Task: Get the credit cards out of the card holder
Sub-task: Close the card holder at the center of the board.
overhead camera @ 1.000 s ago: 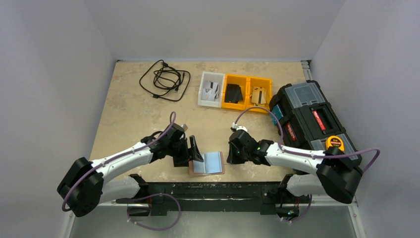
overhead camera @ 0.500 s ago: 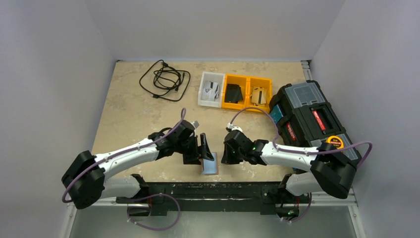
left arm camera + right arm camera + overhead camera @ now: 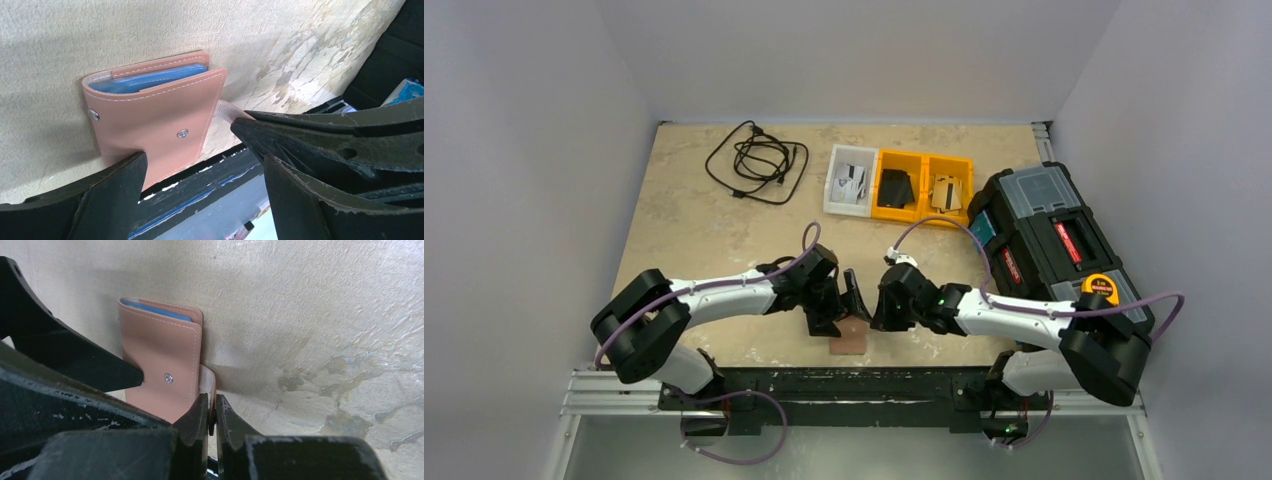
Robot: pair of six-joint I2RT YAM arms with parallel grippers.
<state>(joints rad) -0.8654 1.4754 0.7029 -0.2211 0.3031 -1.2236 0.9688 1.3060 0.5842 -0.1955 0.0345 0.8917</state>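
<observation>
Holder [image 3: 155, 125] lies folded shut on table [image 3: 684, 230] at near edge, blue inner sleeves peeking out, spread left gripper [image 3: 841, 308] straddling it, right gripper [image 3: 211, 410] pressed together at its right-side tab [image 3: 207, 379].

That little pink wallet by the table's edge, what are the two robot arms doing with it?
The card holder lies folded shut at the near edge of the table, light blue inner sleeves peeking from an open edge. The right gripper is pinched on a pale flap at the holder's side; the left gripper is open, one finger by its corner. Cards already lie in the trays at the back.
</observation>
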